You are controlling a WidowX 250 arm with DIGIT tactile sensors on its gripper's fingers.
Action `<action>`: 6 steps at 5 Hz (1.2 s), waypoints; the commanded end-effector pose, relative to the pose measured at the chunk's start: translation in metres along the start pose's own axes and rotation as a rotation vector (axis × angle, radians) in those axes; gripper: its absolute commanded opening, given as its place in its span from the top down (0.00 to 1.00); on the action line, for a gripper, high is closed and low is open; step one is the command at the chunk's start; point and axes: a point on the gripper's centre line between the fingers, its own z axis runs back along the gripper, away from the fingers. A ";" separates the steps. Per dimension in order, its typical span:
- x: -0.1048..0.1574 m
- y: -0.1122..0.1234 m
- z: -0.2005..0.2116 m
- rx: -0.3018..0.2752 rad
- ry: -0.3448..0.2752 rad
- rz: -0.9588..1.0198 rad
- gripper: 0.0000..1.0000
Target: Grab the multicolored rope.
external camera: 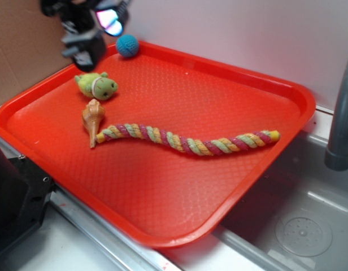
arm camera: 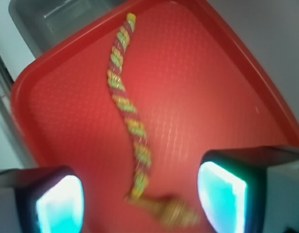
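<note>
two glowing fingertip pads (arm camera: 59,206) fill the bottom corners of the wrist view, spread wide with nothing between them: the gripper (external camera: 92,36) is released and holds nothing. it hangs above the far left corner of the red tray (external camera: 162,197), raised off the surface. the multicolored rope (external camera: 188,141) lies flat on the tray in a shallow s-curve, running from near the tray's left side toward its right rim. the rope is apart from the gripper; in the wrist view it (arm camera: 127,104) stretches away from the pads toward the tray's far edge, its near tip lying between them. an orange seashell (external camera: 92,117) rests touching or just beside the rope's left tip. a green plush toy (external camera: 98,85) lies just beyond the shell, near the gripper. a blue ball (external camera: 127,46) sits at the tray's far rim. the tray rests over a metal sink (external camera: 309,226).
</note>
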 end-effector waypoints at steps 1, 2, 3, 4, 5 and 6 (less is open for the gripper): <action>0.014 0.001 -0.051 -0.046 0.020 -0.186 0.00; 0.015 0.003 -0.078 -0.061 0.063 -0.223 0.00; 0.013 -0.001 -0.103 -0.068 0.105 -0.277 0.00; 0.011 -0.007 -0.120 -0.068 0.141 -0.318 0.00; 0.008 -0.014 -0.127 -0.046 0.166 -0.338 0.15; 0.007 -0.010 -0.126 -0.047 0.162 -0.336 1.00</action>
